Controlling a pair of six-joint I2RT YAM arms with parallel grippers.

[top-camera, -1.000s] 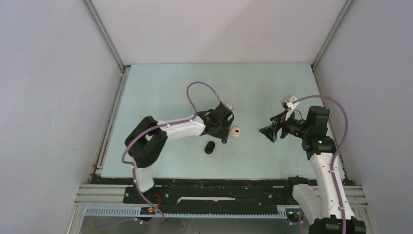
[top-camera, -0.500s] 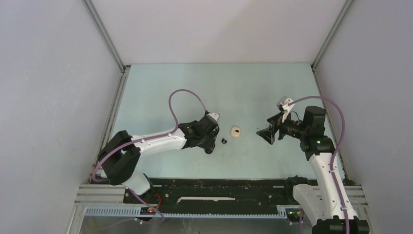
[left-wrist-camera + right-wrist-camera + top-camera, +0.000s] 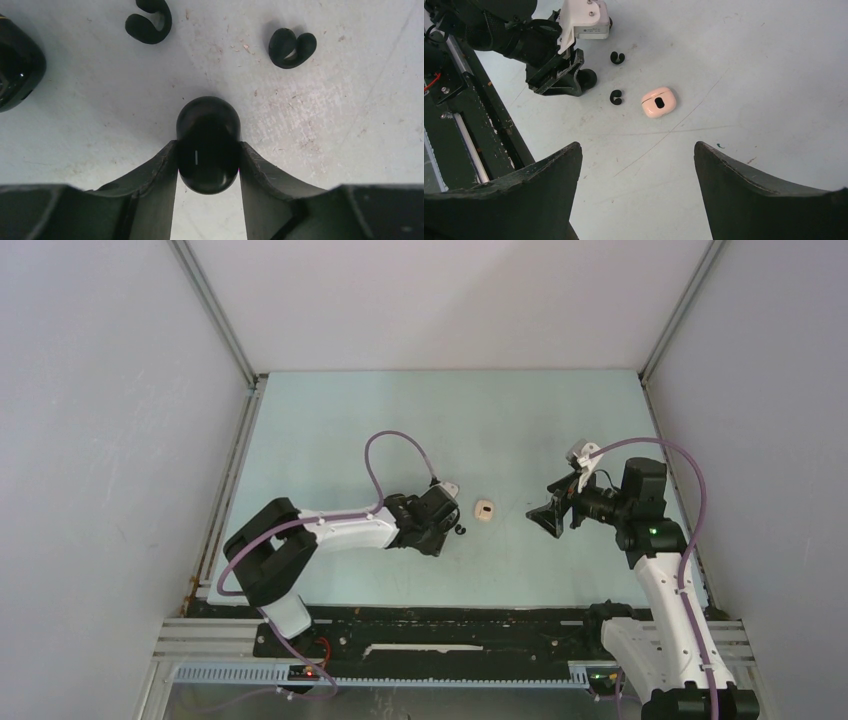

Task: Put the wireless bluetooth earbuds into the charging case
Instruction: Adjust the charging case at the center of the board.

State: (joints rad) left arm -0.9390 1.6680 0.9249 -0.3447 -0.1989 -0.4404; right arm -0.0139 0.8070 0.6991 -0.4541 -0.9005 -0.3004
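Note:
My left gripper (image 3: 207,150) is closing on a glossy black pebble-shaped charging case (image 3: 207,120) that rests on the table, one finger on each side. Two black curled earbuds lie just beyond it, one (image 3: 146,24) at the upper left and one (image 3: 292,46) at the upper right. In the top view the left gripper (image 3: 438,538) is left of a whitish-pink case (image 3: 484,510). The right wrist view shows the earbuds (image 3: 616,97), the pink case (image 3: 658,102) and the black case (image 3: 588,78). My right gripper (image 3: 636,150) is open and empty, raised to the right (image 3: 543,514).
Another glossy black rounded object (image 3: 15,65) is cut off at the left edge of the left wrist view. The black rail (image 3: 474,140) along the table's near edge runs behind the left arm. Grey walls enclose the pale green table (image 3: 400,420).
My left arm swung back from beside the pink case to the black case and is closing on it. My right gripper drifted slightly left, still open.

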